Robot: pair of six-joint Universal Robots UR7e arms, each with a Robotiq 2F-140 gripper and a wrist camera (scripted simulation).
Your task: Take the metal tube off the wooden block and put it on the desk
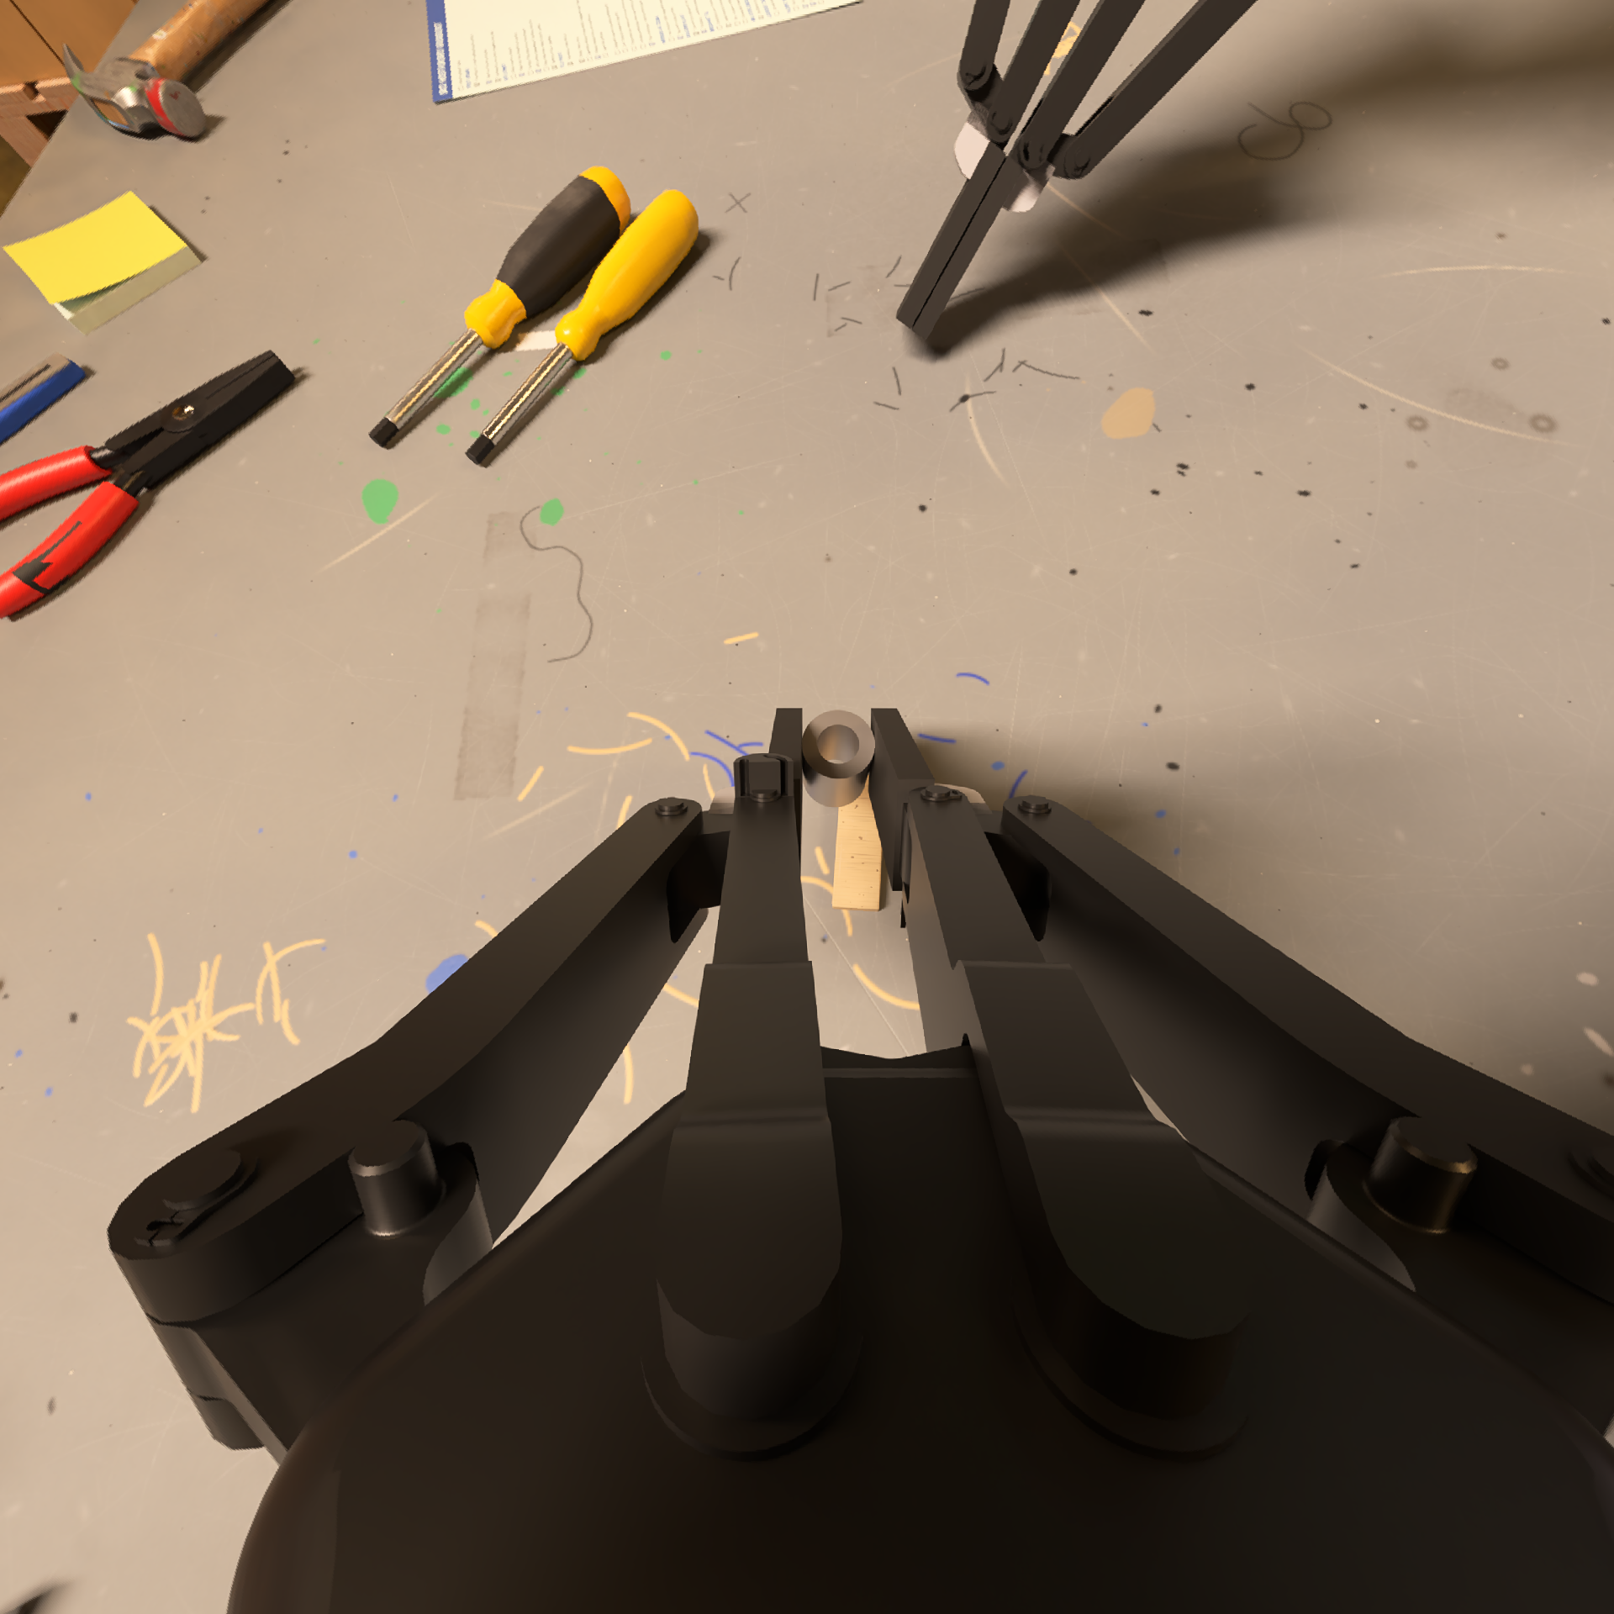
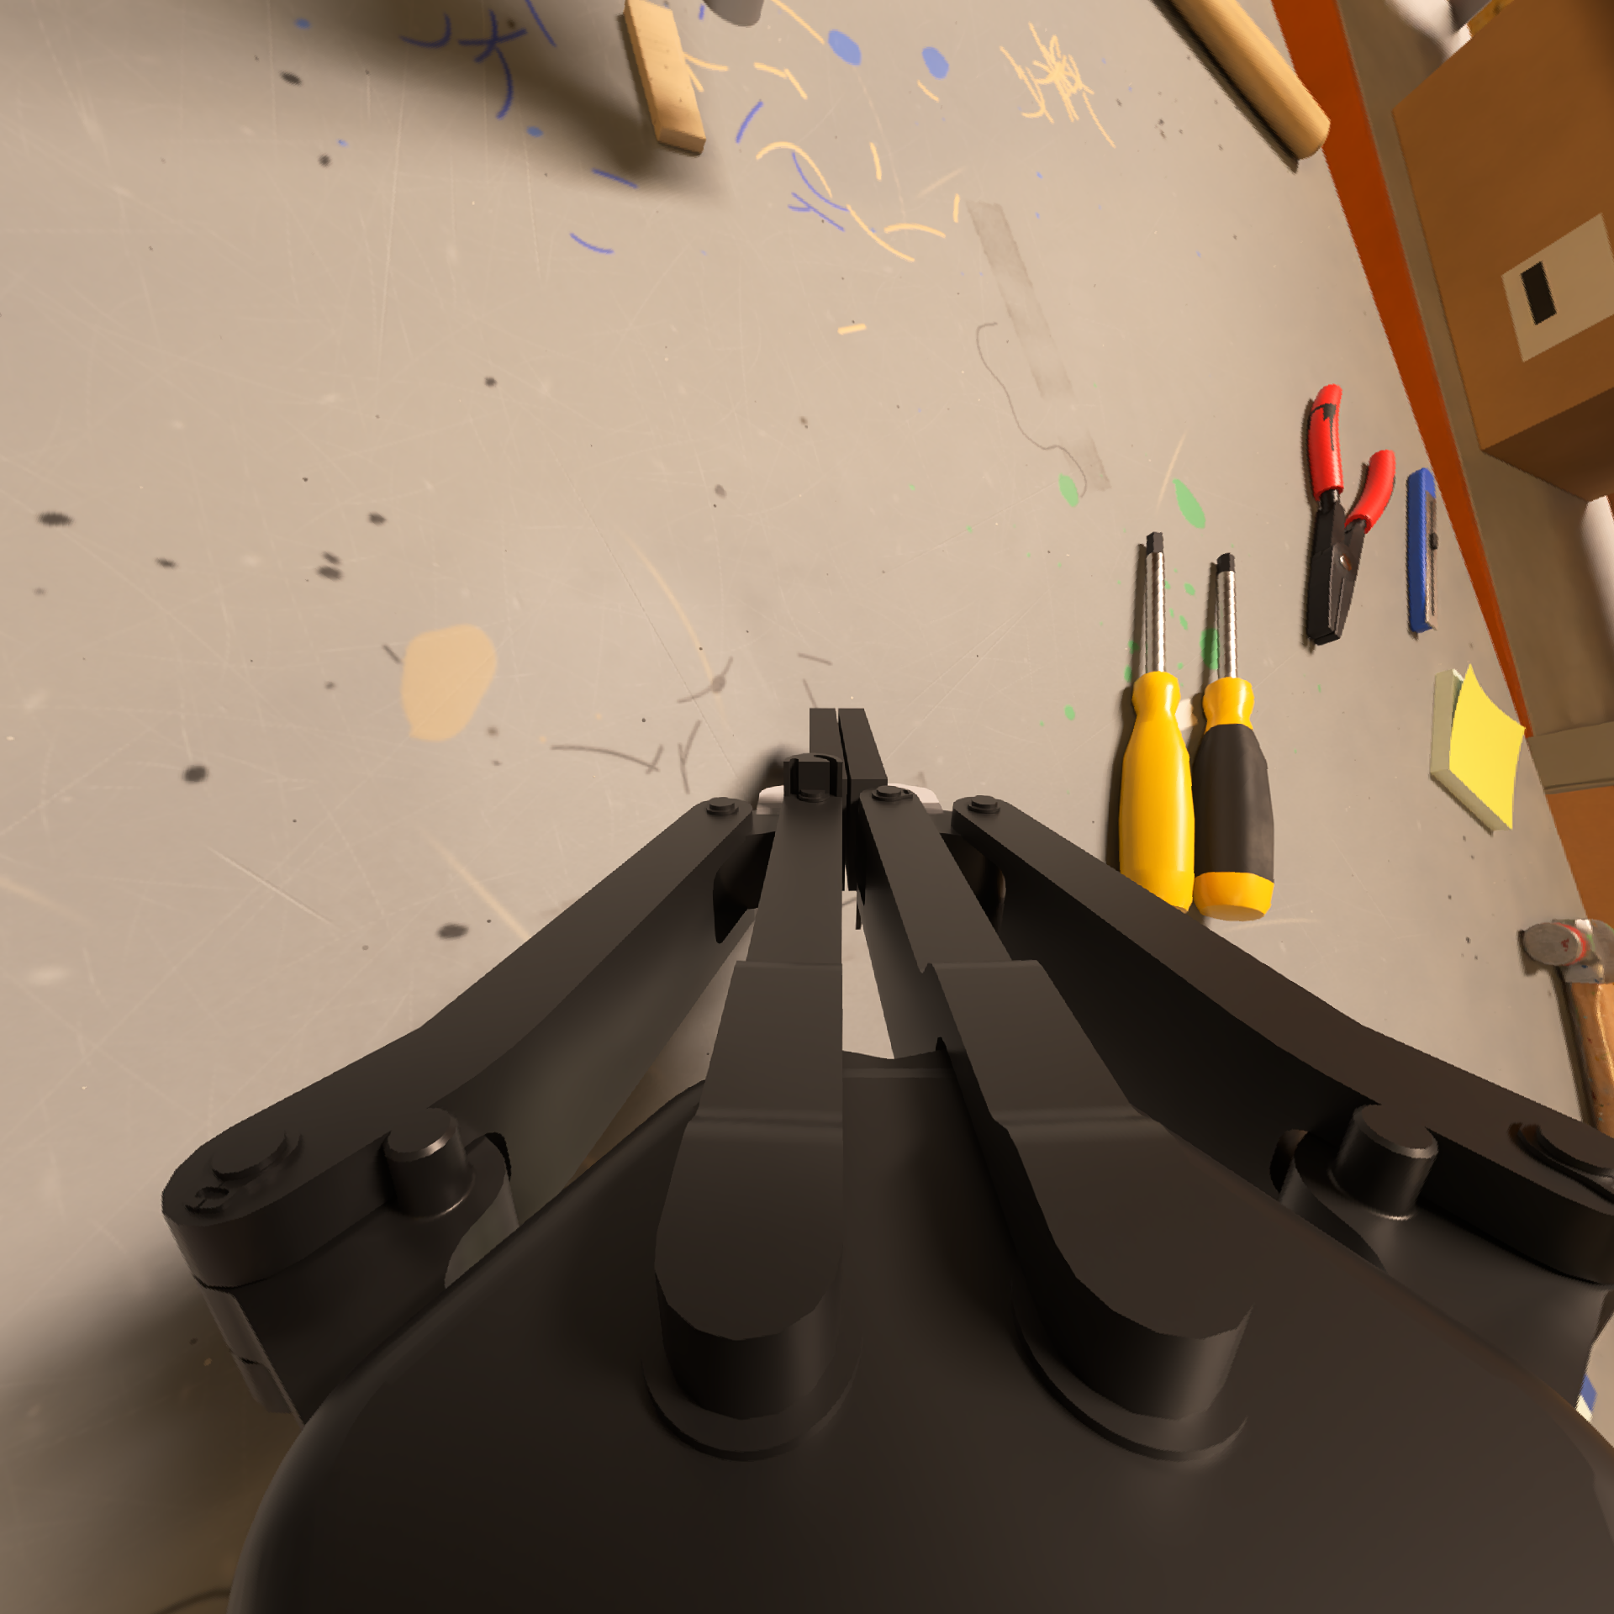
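In the left wrist view, a short grey metal tube (image 1: 837,753) stands upright between the fingertips of my left gripper (image 1: 837,732), which is shut on it. The tube sits over the far end of a small pale wooden block (image 1: 858,860) lying flat on the grey desk (image 1: 1135,611). I cannot tell whether the tube touches the block. The right wrist view shows the block (image 2: 668,83) at the top edge, with the tube's lower end (image 2: 734,7) just in view. My right gripper (image 2: 838,727) is shut and empty, its tips low over the desk; it also shows in the left wrist view (image 1: 917,321).
Two yellow-handled screwdrivers (image 1: 559,306) lie at the far left. Red-handled pliers (image 1: 113,489), a yellow sticky-note pad (image 1: 100,253), a blue knife (image 1: 39,393), a hammer (image 1: 144,87) and a printed sheet (image 1: 594,35) lie beyond them. Cardboard boxes (image 2: 1520,262) stand past the desk edge.
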